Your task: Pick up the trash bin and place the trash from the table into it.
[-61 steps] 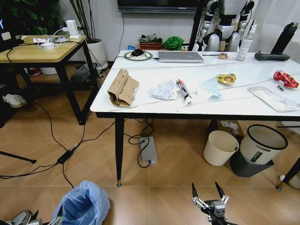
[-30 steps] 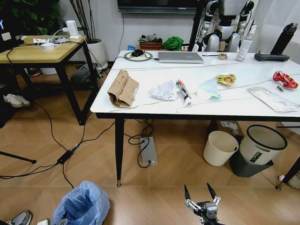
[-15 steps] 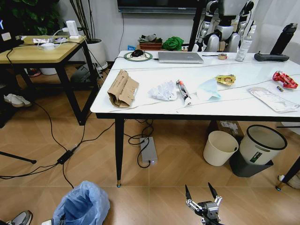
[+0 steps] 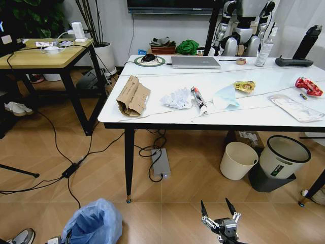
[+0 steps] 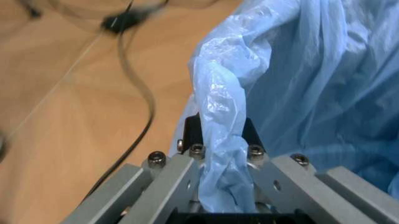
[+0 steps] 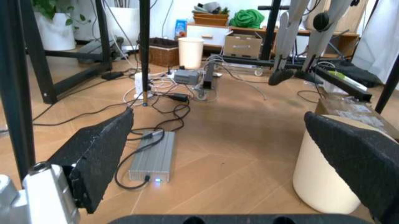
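The trash bin, lined with a crinkly light-blue bag, stands on the floor at the lower left. In the left wrist view my left gripper is shut on a bunched fold of the bin's bag at the rim. The trash lies on the white table: brown cardboard, a crumpled tissue, a yellow wrapper, a red wrapper and clear packaging. My right gripper hangs open low above the floor in front of the table, holding nothing; its black pads stand wide apart.
Under the table's right end stand a cream round bin and a black-rimmed grey bin. A power brick and cables lie on the floor. A laptop and spray bottle sit at the table's back. A wooden desk stands left.
The trash bin has shifted slightly to the right in my left gripper's hold. My right gripper has drifted a little left since two seconds ago and has since kept still.
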You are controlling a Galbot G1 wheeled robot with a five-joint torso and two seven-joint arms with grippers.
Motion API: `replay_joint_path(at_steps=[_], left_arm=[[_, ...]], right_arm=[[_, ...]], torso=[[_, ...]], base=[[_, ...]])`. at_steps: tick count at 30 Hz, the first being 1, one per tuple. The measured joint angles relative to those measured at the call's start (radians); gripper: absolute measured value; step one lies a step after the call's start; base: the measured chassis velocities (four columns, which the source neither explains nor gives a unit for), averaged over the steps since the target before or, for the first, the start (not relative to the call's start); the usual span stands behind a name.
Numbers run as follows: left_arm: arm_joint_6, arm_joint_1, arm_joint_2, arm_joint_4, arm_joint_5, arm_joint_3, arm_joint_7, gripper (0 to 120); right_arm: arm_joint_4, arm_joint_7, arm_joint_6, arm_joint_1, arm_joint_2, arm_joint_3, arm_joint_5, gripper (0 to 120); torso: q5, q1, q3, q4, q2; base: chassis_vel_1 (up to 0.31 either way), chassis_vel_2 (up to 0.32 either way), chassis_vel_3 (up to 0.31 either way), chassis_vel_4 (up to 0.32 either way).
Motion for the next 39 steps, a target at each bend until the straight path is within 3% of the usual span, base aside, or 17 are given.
replay_joint_path(at_steps=[1,10,16,17,19,24,35,39], left_arm=[[-0.026,0.033,-0.002,-0.059,-0.021,0.009,0.015,0],[-0.051,0.188,0.002,-0.226,-0.045,0.022,0.038,0],[-0.043,0.363,-0.003,-0.487,-0.094,0.048,0.018,0],[-0.043,0.363,-0.003,-0.487,-0.094,0.048,0.018,0],[-0.035,0.391,0.015,-0.575,-0.097,0.059,0.005,0],[-0.009,0.418,0.024,-0.702,-0.098,0.066,-0.020,0],[0.042,0.418,0.020,-0.709,-0.118,0.107,-0.065,0],[0.107,0.428,0.022,-0.738,-0.156,0.117,-0.142,0]], right_arm=[[0.000,0.000,-0.002,0.001,0.000,0.000,0.000,100],[0.003,0.000,-0.006,0.000,0.000,0.004,0.000,100],[0.001,0.000,-0.006,-0.004,0.000,0.022,0.000,100],[0.001,0.000,-0.006,-0.004,0.000,0.022,0.000,100],[0.001,0.000,-0.002,-0.009,0.000,0.031,-0.001,100],[0.007,0.000,-0.006,-0.011,0.000,0.035,-0.004,100],[0.008,0.001,-0.008,-0.013,0.000,0.045,-0.003,100],[0.001,0.001,-0.008,-0.011,0.000,0.045,-0.003,100]], torso=[[0.0001,0.000,0.000,-0.0002,0.000],[0.0001,0.001,0.002,-0.0001,0.003],[0.0003,0.012,0.018,0.0001,0.030],[0.0003,0.012,0.018,0.0001,0.030],[0.0002,0.016,0.025,-0.0006,0.041],[0.0003,0.026,0.040,-0.0006,0.067],[0.0000,0.043,0.066,-0.0004,0.110],[0.0000,0.052,0.081,-0.0005,0.133]], base=[[0.000,0.000,0.000,0.000],[0.000,0.000,0.000,0.000],[0.000,0.000,0.000,0.000],[0.000,0.000,0.000,0.000],[0.000,0.000,0.000,0.000],[0.000,0.000,0.000,0.000],[0.000,0.000,0.000,0.000],[0.000,0.000,0.000,0.000]])
